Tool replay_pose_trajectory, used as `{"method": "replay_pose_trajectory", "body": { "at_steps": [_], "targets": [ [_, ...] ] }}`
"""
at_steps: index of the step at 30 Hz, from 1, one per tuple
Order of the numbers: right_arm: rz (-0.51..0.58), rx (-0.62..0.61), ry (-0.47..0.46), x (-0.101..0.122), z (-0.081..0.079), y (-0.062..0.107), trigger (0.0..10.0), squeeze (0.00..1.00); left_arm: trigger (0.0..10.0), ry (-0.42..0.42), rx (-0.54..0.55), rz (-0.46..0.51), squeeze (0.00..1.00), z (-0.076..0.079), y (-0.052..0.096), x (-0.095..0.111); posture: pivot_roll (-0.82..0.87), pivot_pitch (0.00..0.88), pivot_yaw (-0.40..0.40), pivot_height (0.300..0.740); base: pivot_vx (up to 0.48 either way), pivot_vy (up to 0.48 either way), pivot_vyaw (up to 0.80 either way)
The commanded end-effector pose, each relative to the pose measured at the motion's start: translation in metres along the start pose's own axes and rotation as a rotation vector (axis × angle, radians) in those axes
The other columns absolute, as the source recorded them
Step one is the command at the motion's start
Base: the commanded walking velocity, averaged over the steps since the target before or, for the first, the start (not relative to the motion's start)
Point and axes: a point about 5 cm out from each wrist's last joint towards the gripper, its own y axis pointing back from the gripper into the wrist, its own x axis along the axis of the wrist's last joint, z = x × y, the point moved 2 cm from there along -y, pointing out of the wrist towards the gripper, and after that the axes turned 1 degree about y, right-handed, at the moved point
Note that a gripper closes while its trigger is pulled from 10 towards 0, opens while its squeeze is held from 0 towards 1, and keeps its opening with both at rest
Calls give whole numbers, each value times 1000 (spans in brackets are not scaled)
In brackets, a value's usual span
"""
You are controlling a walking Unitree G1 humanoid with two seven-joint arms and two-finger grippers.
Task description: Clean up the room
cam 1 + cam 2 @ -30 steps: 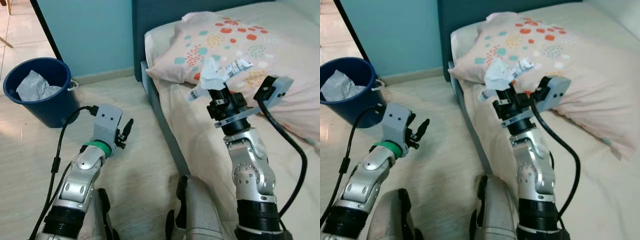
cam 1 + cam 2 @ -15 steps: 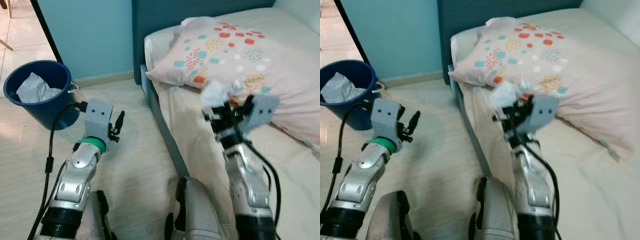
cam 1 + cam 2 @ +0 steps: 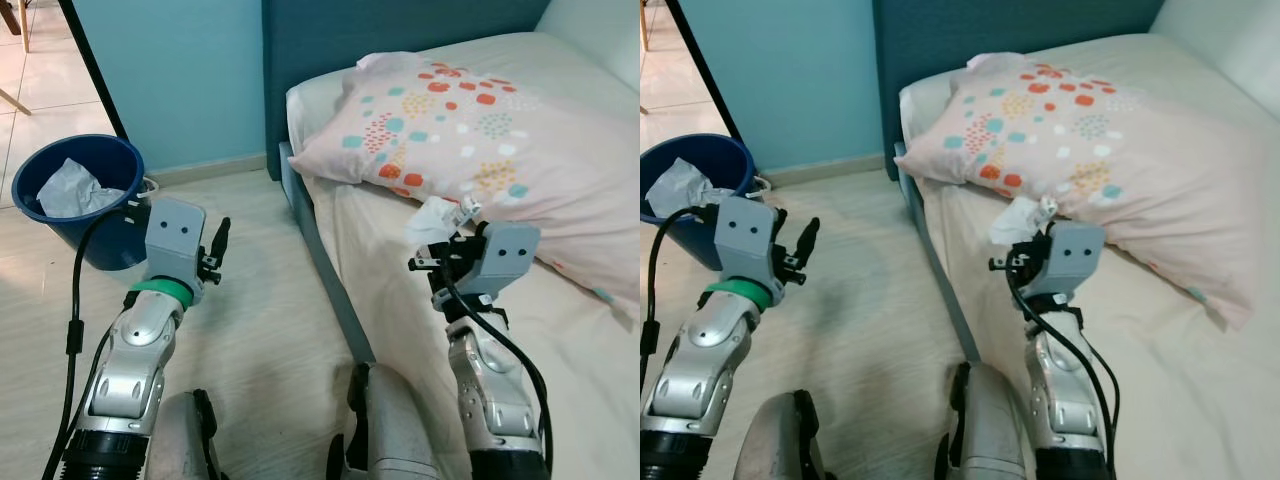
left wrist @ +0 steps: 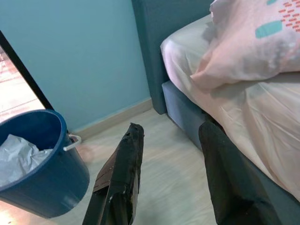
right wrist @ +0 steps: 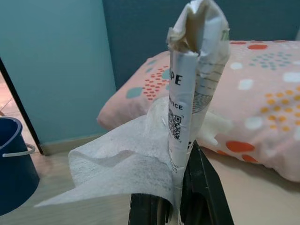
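White tissue (image 5: 126,164) and tube (image 5: 192,89) stay clamped in right gripper (image 3: 432,262), now lower, off the pillow (image 3: 480,130)

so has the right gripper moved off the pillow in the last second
Yes. The right gripper, shut on a paper wrapper and tissue, has pulled back from over the dotted pillow toward the robot, now over the bedsheet below the pillow's edge.

A spotted pillow (image 3: 470,140) lies on the bed (image 3: 600,350) against a dark blue headboard (image 3: 380,30), teal wall (image 3: 180,70) behind
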Motion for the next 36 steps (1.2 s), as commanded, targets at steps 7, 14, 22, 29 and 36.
{"method": "replay_pose_trajectory", "body": {
  "at_steps": [7,14,22,29,36],
  "targets": [
    [3,4,-7,-3,-3,-1,10000,0,10000,-17,-3,27,0,8,-2,7,-30,74,-11,620,0,0,0],
    [2,-4,-10,-5,-2,0,10000,0,10000,-14,-15,34,0,12,-5,10,-35,72,-6,640,0,0,0],
    [2,-15,-11,-5,-1,0,10000,0,10000,-20,-25,33,0,17,-8,10,-38,74,-2,665,0,0,0],
    [4,-21,-12,-6,0,0,10000,0,10000,-22,-25,31,0,17,-9,9,-36,76,-1,690,0,0,0],
    [5,-28,-15,-6,0,0,10000,0,10000,-24,-27,25,0,17,-8,8,-35,79,2,720,0,0,0]
  ]
}}
